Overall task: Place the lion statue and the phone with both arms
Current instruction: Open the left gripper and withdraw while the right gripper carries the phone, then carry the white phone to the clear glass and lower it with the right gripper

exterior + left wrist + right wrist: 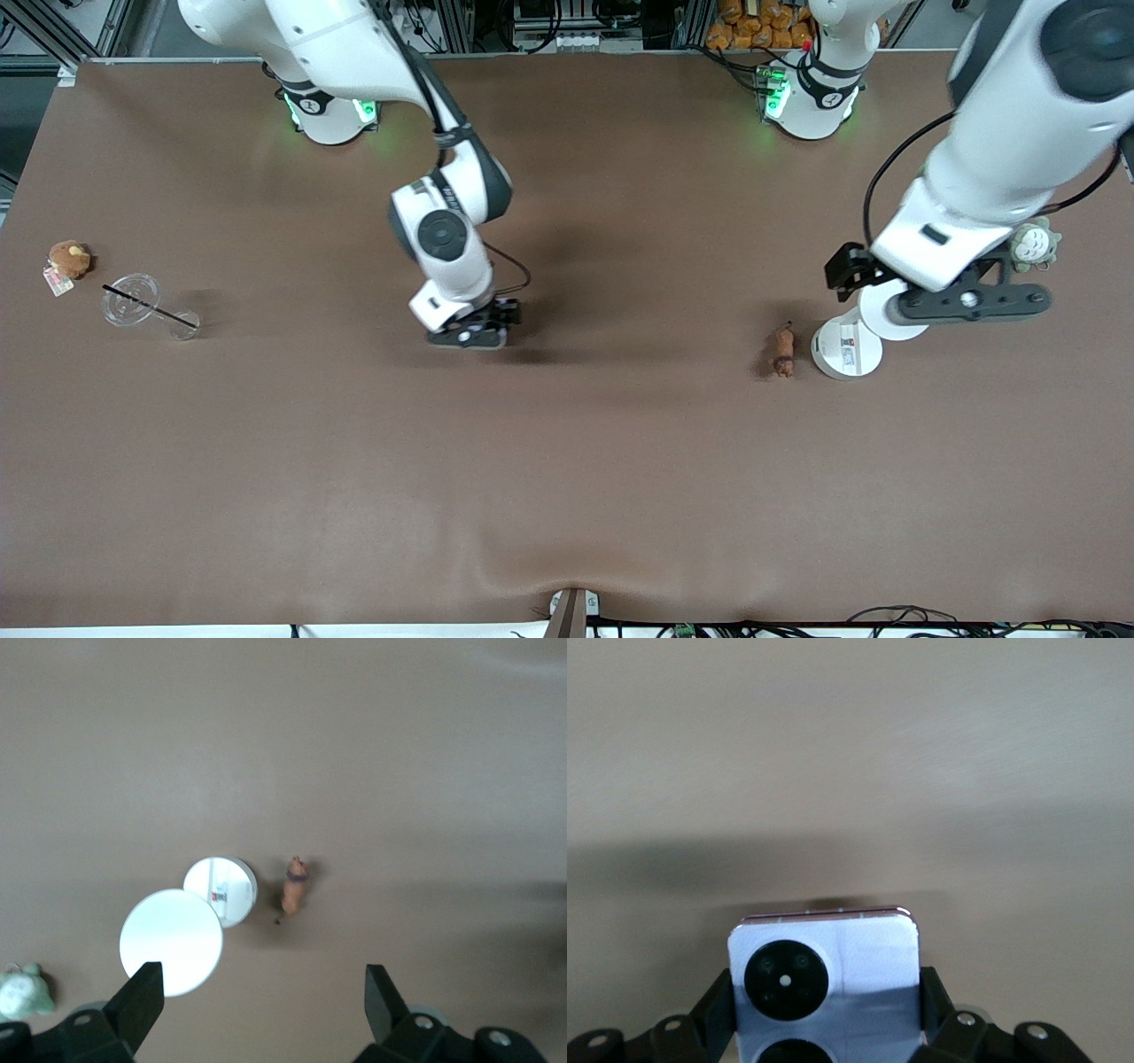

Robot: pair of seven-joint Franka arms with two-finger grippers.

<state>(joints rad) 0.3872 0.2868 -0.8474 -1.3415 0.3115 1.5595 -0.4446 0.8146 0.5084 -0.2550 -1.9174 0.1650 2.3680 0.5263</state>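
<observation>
Front view, running from the right arm's end of the brown cloth-covered surface (567,496) toward the left arm's end: a round brown plush toy with a tag (67,260) is lying near the edge, and beside it a clear plastic cup lid with a dark straw (133,299) is sitting next to a small clear cup (184,325); none of these belongs to the task.

Toward the middle, the right gripper (471,333) is moving low above the surface. Its wrist view explains the pose: the jaws are pinching the small square pale lavender flip phone (825,979) by its two side edges, with two round black camera circles facing up, so the phone is held flat above the surface and gripped across its width, probably so it can stay level.

Farther along, the tiny reddish-brown lion statue (783,351) is lying alone on the surface, just beside a white round disc with a small label (847,349) and a second plain white disc (172,942).

The left gripper (264,997) is hovering above them with jaws spread wide and empty, apparently lining up on the statue. A grey-green plush (1035,245) is peeking out by that arm.
</observation>
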